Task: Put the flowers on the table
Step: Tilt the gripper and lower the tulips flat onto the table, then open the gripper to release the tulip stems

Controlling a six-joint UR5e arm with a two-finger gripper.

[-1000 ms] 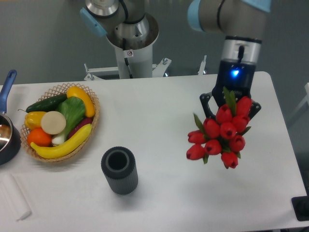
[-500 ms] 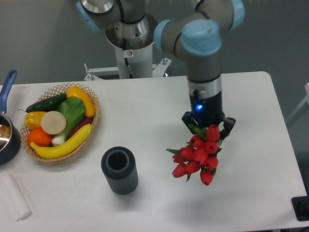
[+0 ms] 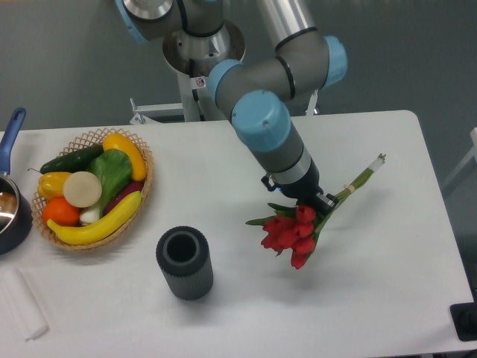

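The flowers [image 3: 291,234] are a bunch of red tulips with green leaves and pale green stems. They lie tilted low over the white table [image 3: 387,283], red heads pointing down-left and stems [image 3: 361,180] reaching up-right. My gripper [image 3: 313,203] is shut on the bunch just behind the heads, with the arm leaning in from the upper left. I cannot tell whether the heads touch the tabletop.
A dark grey ribbed cylinder vase [image 3: 184,262] stands left of the flowers. A wicker basket [image 3: 141,195] of vegetables and fruit sits at the left. A blue-handled pot [image 3: 10,209] is at the left edge, a folded white cloth [image 3: 20,303] at front left.
The arm has swung over and tilted, turning the flowers from hanging heads-down to lying almost flat, and moved them down and left. The stems now show at the upper right.
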